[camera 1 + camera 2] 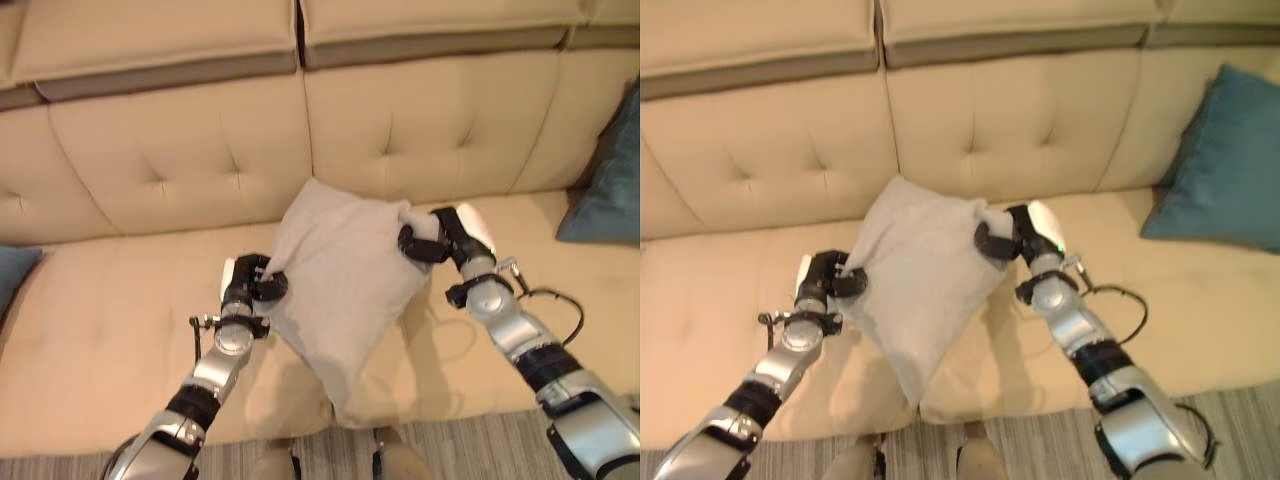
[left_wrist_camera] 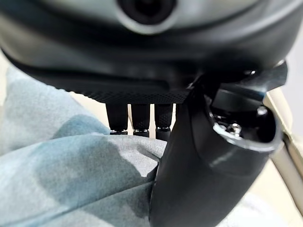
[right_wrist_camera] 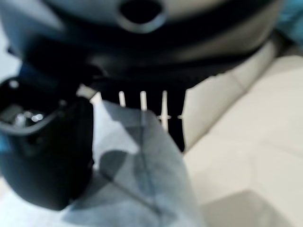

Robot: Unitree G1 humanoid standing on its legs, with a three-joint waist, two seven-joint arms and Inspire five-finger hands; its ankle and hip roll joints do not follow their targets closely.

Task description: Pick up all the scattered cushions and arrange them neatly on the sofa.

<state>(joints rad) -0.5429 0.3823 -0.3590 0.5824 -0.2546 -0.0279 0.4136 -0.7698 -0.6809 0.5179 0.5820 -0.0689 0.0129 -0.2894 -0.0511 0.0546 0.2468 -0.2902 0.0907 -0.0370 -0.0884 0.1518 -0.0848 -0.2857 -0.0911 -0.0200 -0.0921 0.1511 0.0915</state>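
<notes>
A teal cushion (image 1: 1220, 160) already leans against the sofa (image 1: 180, 150) backrest at far right. The grey cushion (image 1: 340, 270) hangs over the seat's middle, not yet set down. The left hand (image 1: 250, 283) and right hand (image 1: 440, 238) pinch its opposite corners, fingers (image 2: 137, 116) and thumb curled into the fabric.

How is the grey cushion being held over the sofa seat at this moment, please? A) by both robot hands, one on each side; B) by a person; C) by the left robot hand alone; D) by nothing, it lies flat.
A: the left robot hand and the right robot hand each pinch an opposite corner of the grey cushion.
</notes>
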